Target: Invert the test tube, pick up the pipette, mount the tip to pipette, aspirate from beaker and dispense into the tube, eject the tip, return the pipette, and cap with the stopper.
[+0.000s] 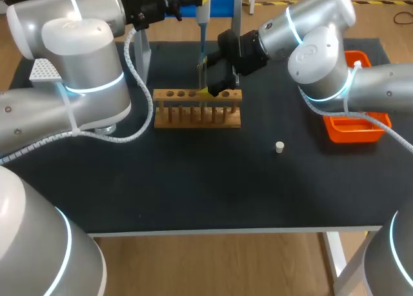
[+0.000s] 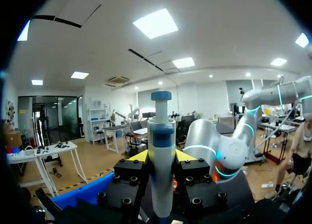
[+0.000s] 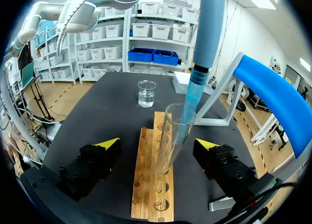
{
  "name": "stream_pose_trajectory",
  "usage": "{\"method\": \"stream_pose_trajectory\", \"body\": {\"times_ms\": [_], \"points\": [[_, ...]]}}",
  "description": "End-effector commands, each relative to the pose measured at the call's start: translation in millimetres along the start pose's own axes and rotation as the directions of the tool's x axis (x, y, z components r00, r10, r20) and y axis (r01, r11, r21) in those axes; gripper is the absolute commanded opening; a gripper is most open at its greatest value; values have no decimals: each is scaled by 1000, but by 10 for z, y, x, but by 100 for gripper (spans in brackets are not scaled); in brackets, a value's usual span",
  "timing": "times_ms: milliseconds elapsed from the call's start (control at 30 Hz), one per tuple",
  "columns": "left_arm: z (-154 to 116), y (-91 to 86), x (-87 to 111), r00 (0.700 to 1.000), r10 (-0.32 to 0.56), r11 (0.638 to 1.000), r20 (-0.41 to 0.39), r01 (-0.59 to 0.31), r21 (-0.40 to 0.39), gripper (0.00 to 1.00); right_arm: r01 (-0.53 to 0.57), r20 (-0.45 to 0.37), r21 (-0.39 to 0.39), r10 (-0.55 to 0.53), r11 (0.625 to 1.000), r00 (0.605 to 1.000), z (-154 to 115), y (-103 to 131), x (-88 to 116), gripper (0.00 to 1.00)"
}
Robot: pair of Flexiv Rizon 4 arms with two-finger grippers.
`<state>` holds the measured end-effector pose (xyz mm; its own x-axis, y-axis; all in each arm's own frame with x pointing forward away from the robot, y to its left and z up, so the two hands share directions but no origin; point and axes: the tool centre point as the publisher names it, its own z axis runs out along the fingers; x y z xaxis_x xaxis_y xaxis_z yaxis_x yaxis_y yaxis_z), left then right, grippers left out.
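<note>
Left gripper point(image 2: 161, 158): the fingers are pressed against both sides of the pipette point(image 2: 161, 155), pinching its white and blue body. The pipette stands upright with the plunger knob uppermost. In the head view this gripper sits at the upper centre of the frame, and the pipette runs down from it toward the wooden rack point(image 1: 197, 109).

Right gripper point(image 3: 158, 144): the fingers are spread wide, one on each side of the rack. Neither finger touches anything. In the head view it hovers just above the right half of the rack, slightly above frame centre.

Test tube point(image 3: 168, 141): it stands in a rack hole, mouth up, between the right gripper's open fingers and apart from both.

Pipette tip point(image 3: 187, 112): translucent blue, mounted on the pipette shaft, with its lower end inside the mouth of the test tube.

Beaker point(image 3: 146, 93): it holds clear liquid and stands on the table point(image 1: 193, 186) beyond the far end of the rack.

Stopper point(image 1: 279, 147): small and white, it lies alone on the table, right of centre in the head view.

Orange tray point(image 1: 358, 131): right side of the head view, partly under the right arm
</note>
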<state>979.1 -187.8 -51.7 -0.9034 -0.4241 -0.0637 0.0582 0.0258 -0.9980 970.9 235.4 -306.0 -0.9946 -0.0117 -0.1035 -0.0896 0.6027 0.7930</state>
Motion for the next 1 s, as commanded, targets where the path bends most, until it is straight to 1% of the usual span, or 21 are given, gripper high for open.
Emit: {"method": "stream_pose_trajectory", "body": {"times_ms": [33, 567, 700, 733, 1000], "points": [[6, 15, 19, 1000, -1, 1000, 2, 1, -4, 0, 0, -4, 3, 0, 1000, 1000, -18, 5, -3, 100], [41, 76, 67, 1000, 5, 1000, -7, -5, -13, 0, 0, -4, 3, 0, 1000, 1000, -18, 5, -3, 100], [36, 87, 79, 1000, 6, 1000, 0, -6, -7, 0, 0, -4, 3, 0, 1000, 1000, -18, 5, -3, 100], [36, 94, 84, 1000, 5, 1000, 0, -5, 7, 0, 0, -4, 3, 0, 1000, 1000, -18, 5, -3, 100], [34, 113, 103, 1000, 1, 1000, 7, -1, 4, 0, 0, -4, 3, 0, 1000, 1000, -18, 5, -3, 100]]}}
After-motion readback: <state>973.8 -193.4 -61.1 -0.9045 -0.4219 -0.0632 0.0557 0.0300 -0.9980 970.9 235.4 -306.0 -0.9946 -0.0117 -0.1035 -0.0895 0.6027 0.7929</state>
